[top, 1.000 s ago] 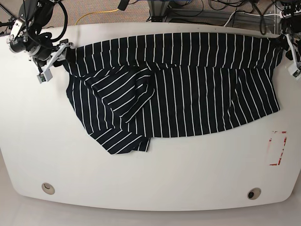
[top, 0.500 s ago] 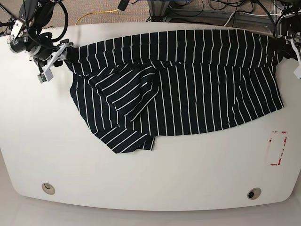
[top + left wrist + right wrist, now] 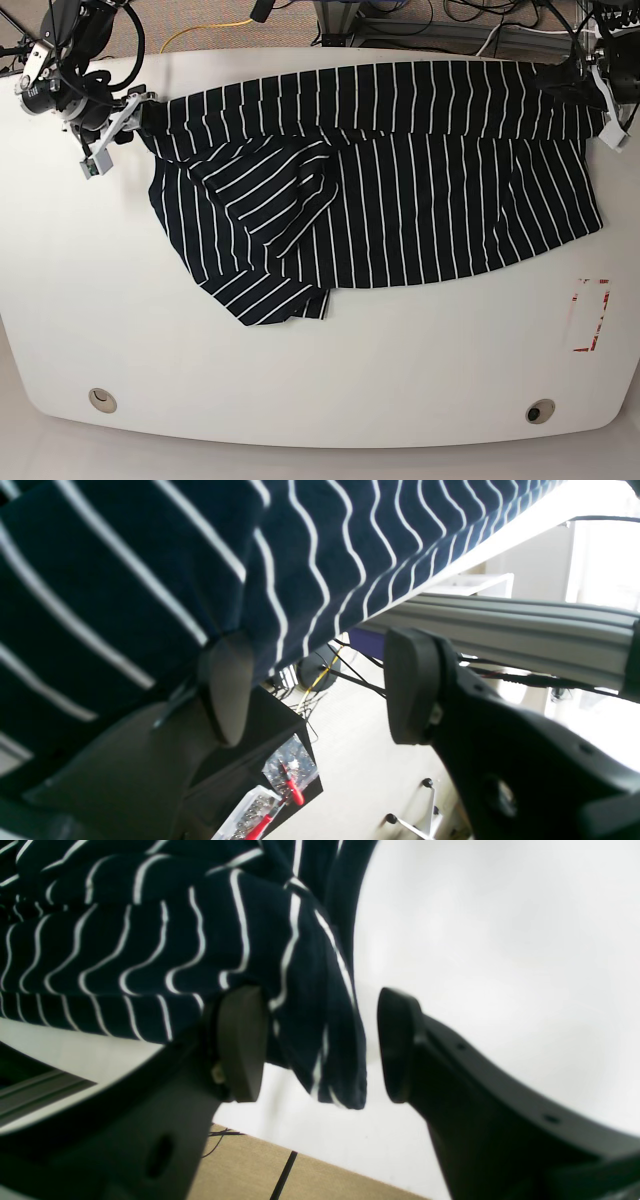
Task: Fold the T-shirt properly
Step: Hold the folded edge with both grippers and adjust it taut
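T-shirt (image 3: 400,170) shifted toward the left-arm side since a second ago, far hem drawn higher, left gripper (image 3: 606,112) moved inward over the table edge

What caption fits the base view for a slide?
Striped T-shirt spread across the white table, both grippers at its far corners.

**Left wrist view: jaws apart at the edge of the striped cloth**

Your left gripper (image 3: 320,690) has its jaws spread wide. The left finger pad (image 3: 227,690) is over the T-shirt (image 3: 150,555), which fills the upper left; the right pad (image 3: 407,685) stands clear with nothing against it. You see the white table (image 3: 500,545) edge running along the fabric's hem, a grey aluminium rail (image 3: 525,625) below it, cables (image 3: 350,672) on the floor, and red-handled pliers (image 3: 292,790) on a parts box at the bottom.
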{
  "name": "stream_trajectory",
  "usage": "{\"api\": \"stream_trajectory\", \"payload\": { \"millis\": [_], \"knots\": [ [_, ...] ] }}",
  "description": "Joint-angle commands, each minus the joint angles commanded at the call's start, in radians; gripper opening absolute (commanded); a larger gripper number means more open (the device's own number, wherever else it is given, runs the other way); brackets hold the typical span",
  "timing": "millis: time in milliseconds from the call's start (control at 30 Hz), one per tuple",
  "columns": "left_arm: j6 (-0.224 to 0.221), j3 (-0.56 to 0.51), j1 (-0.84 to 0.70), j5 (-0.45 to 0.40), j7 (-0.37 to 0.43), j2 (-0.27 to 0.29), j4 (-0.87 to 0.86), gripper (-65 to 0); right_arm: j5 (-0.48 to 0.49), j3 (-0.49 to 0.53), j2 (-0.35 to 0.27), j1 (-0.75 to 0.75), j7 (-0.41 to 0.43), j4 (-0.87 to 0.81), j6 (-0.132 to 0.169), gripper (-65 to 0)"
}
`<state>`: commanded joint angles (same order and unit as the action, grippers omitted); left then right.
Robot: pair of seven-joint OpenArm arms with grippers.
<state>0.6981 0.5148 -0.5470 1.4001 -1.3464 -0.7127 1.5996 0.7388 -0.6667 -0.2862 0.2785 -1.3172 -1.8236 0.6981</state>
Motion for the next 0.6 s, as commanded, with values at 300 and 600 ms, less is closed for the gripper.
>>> {"api": "stream_trajectory", "payload": {
  "millis": [300, 600],
  "knots": [
    [0.000, 0.006, 0.008, -0.493, 0.035, 0.098, 0.153, -27.2, 0.043, -0.006, 0.009, -0.003, 0.002, 0.000, 0.000, -31.5],
    [0.000, -0.049, 0.095, -0.973, 0.146, 0.181, 0.121, -27.2, 0.176, -0.071, -0.009, 0.009, -0.008, 0.000, 0.000, -30.9]
  ]
}}
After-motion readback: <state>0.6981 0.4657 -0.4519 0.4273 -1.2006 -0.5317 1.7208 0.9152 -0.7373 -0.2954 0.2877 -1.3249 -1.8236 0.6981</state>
